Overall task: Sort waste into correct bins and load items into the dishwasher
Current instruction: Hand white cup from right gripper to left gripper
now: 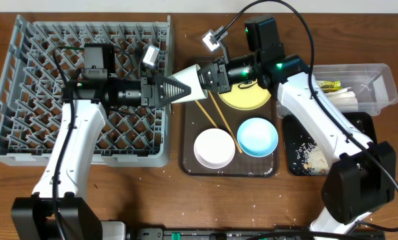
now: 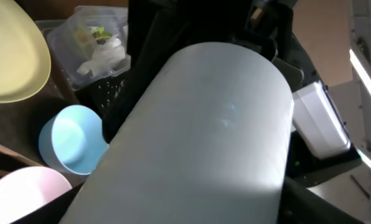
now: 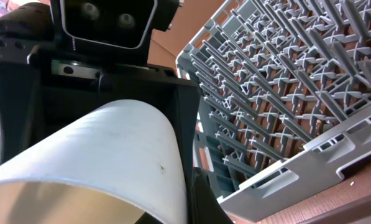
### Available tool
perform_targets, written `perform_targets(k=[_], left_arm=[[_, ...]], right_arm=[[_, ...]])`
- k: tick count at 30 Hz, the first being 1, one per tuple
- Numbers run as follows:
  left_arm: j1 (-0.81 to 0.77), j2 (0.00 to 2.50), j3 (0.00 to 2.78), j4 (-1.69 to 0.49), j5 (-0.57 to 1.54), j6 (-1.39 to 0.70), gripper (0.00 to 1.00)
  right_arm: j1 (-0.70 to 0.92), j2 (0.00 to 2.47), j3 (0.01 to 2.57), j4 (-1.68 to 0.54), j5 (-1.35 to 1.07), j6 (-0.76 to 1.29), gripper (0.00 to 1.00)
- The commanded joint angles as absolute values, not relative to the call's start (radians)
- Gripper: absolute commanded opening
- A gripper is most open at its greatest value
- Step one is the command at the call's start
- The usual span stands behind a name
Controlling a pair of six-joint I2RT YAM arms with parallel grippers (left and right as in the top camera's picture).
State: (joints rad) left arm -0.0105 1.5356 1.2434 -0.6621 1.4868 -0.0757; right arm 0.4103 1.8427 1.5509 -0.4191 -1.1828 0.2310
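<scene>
White cup (image 1: 189,83), between left jaws and right jaws, beside grey rack (image 1: 25,100)

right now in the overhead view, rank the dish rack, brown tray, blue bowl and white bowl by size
1. dish rack
2. brown tray
3. blue bowl and white bowl: they look about equal, so they are not ranked

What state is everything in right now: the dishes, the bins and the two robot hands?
Cup: midair, on its side, between both hands.
Left hand: closing on the cup.
Right hand: closed on the cup.
Dish rack: no dishes inside.
Yellow plate: flat, partly hidden.
Blue bowl: upright, empty.
White bowl: upright, empty.
Chopsticks: lying on the brown tray.
Clear tub: holds trash.
Black tray: scattered crumbs.
</scene>
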Motion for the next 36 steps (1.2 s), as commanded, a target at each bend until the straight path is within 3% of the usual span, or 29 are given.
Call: perform_targets(k=[1,5,9,15,29,36], left_arm=[[-0.013,1.534,1.261,-0.66,1.511,-0.062,0.71],[-0.013,1.534,1.261,-0.659,1.511,-0.062,0.7],[-0.013,1.534,1.261,-0.631,1.517,-0.065,0.8],[-0.012,1.534,1.261,-0.609,1.537,-0.069,0.79],[-0.012,1.534,1.261,-0.554,1.536,-0.092,0.43],[-0.012,1.534,1.261,-0.428,1.536,-0.191,0.36]], right_arm=[[0.425,1.853,1.543,-0.427,-1.155,0.238,0.01],[0.425,1.853,1.542,-0.464,-1.144,0.23,0.01],[0.425,1.853,1.542,-0.472,-1.145,0.231,0.01],[0.425,1.853,1.542,-0.487,-1.145,0.231,0.01],[0.427,1.853,1.542,-0.521,-1.144,0.222,0.02],[0.427,1.853,1.542,-0.524,-1.141,0.222,0.41]])
